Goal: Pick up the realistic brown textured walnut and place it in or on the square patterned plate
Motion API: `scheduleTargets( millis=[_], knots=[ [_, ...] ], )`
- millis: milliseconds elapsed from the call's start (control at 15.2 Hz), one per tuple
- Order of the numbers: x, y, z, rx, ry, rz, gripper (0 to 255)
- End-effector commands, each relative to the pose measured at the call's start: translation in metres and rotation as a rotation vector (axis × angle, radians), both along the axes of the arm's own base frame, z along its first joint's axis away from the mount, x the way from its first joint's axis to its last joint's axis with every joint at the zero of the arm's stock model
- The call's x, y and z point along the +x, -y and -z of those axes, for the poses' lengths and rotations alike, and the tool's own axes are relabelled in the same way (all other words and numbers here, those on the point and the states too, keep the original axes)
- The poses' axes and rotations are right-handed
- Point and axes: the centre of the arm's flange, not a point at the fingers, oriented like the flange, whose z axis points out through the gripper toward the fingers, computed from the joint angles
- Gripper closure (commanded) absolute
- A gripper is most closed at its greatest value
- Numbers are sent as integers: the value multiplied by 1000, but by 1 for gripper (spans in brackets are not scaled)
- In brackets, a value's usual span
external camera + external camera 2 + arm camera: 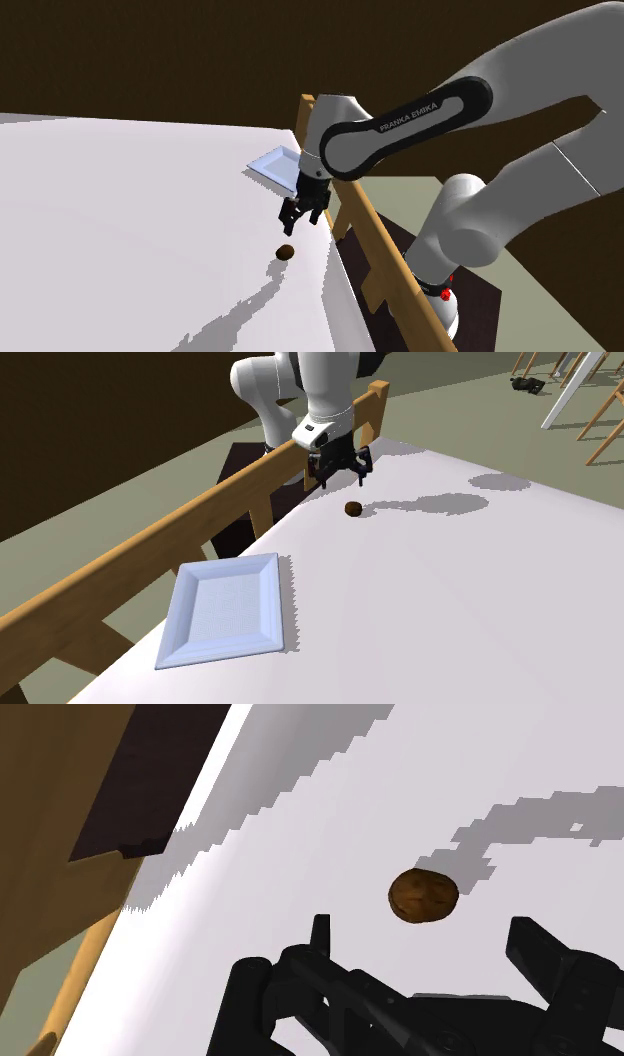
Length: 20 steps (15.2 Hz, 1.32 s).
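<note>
Your black two-finger gripper (422,932) hangs released over the small brown wrinkled walnut (424,895), which lies untouched on the white table (450,612). You are approaching: next descend, clench, then carry it to the pale square plate (273,602).

**Walnut and Plate: Position and State**

The small, rounded, brown, rough-textured walnut (353,509) rests directly on the white surface (450,612) and casts a short shadow beside itself. The square, pale blue-white plate (270,602), with a broad raised rim and a finely patterned flat centre, lies flat and empty on the same surface, well apart from the walnut.
</note>
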Motion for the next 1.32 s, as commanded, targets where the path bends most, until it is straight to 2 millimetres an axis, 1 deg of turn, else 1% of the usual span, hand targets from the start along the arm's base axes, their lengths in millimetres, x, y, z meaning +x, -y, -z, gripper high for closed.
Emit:
scheduleTargets(
  millis=[0, 66, 132, 528, 594, 1122, 1188, 1254],
  knots=[
    [1, -17, 20, 5, 15, -2, 0],
    [2, -25, 31, 7, 21, -4, 0],
    [3, -27, 34, 8, 23, -4, 0],
    [1, -34, 65, 8, 23, -4, 0],
    [0, -36, 73, 8, 23, -4, 0],
    [0, -36, 73, 8, 23, -4, 0],
    [0, -36, 73, 8, 23, -4, 255],
    [0, -36, 73, 8, 23, -4, 255]
  ],
)
